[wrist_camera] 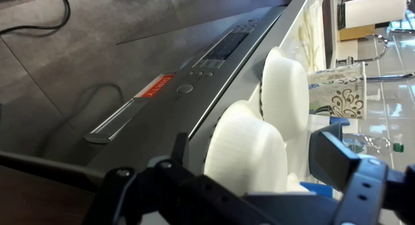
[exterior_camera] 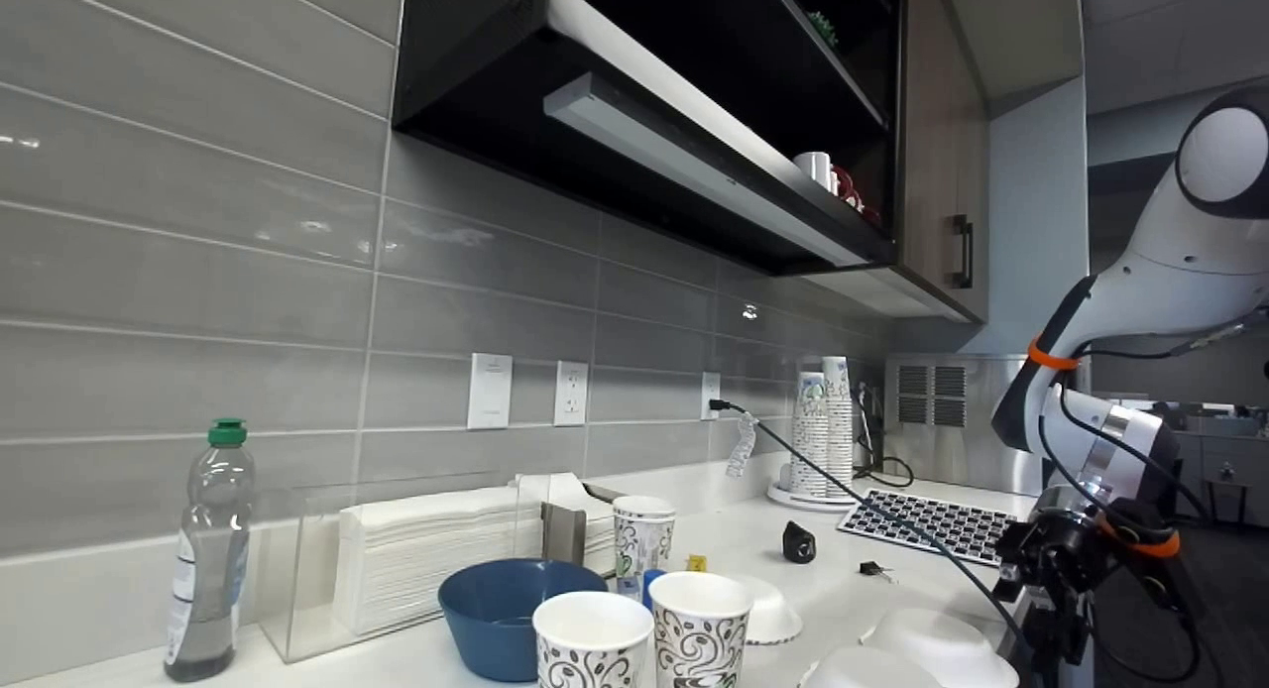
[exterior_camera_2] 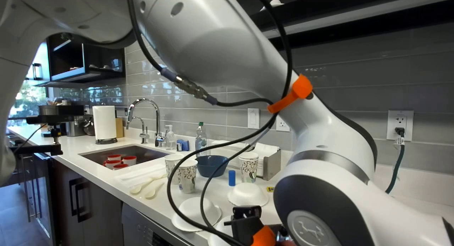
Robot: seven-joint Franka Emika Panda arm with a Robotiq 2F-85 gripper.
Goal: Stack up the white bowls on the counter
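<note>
Robotiq gripper (wrist_camera: 259, 150), foreground of the wrist view: jaws spread wide, with an inverted white bowl (wrist_camera: 249, 157) appearing beyond the gap. Just beside that bowl, a second inverted bowl (wrist_camera: 288, 95) rests near the front edge of the white counter (exterior_camera_2: 220, 191), above the dishwasher (wrist_camera: 201, 95). A third inverted bowl (exterior_camera_2: 248, 195) stands apart, farther back, near a blue cylinder (exterior_camera_2: 231, 178). Patterned paper cups (exterior_camera_2: 187, 178) and a wider dark-blue bowl (exterior_camera_2: 211, 167) stand beyond; contact between the two front bowls cannot be judged.
</note>
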